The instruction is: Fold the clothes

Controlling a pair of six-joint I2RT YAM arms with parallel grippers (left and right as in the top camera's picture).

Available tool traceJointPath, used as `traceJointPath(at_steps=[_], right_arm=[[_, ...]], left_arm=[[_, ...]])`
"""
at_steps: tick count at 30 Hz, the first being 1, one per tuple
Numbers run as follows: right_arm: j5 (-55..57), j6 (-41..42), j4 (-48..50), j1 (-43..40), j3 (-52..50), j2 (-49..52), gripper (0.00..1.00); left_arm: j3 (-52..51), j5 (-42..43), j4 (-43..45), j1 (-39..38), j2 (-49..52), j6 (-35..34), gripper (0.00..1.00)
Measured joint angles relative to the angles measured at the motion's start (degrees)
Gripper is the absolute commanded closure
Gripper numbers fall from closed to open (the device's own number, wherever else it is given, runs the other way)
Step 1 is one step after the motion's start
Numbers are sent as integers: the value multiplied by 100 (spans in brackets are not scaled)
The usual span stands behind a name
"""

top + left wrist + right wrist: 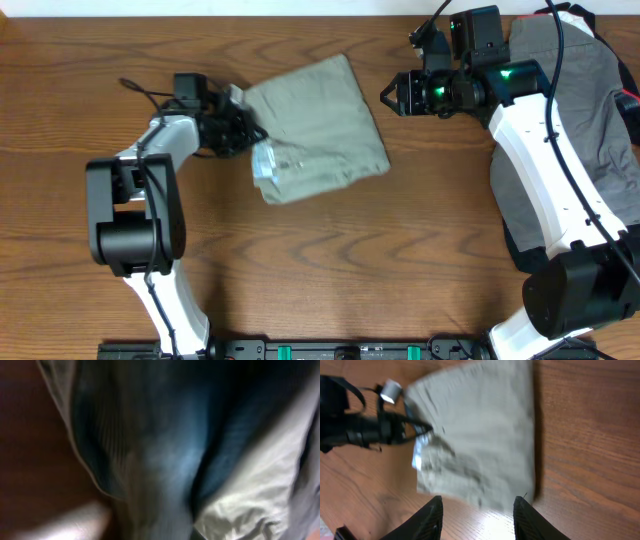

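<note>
Clothes (315,125), seen from overhead, lie folded into a rough square on the desk (400,260), in the middle and nearer the far edge. A whitish, crumpled patch shows at their near-left corner. The left gripper (246,130) sits at their left edge, its jaws together on the fabric. The right gripper (385,97) is just off their far-right corner, jaws apart and holding nothing. A darker grey garment (600,130) lies at the desk's right edge, partly under the right arm.

From the left wrist, the clothes (240,490) fill most of the dark, blurred view, with brown desk (30,460) at the left; the fingers cannot be made out.

From the right wrist, the 2 fingers of the right gripper (477,517) stand spread, with the edge of the clothes (485,435) and bare desk (585,435) between them. The left gripper (422,427) pinches the clothes' edge on the left side.
</note>
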Motion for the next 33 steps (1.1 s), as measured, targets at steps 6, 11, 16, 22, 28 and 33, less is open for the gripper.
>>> traceJointPath(at_steps=[6,11,16,22,28,33], right_arm=[[50,-2,-20,0,0,0,54],[116,-2,-20,0,0,0,53],[175,-2,-11,0,0,2,52],[201,-2,4,0,0,0,51],[212,-2,50,0,0,0,50],[212,-2,46,0,0,0,50]], left_arm=[[-2,-264,1167,868,2,-1462,94],[-2,-772,1484,1700,2,-2623,94],[-2,-1198,1440,2249,0,-3331,94],[-2,-1453,1086,2507,2,-3639,94],[-2,-1596,1005,2441,2,-3705,91],[-2,-1753,1014,2275,2,-3764,88]])
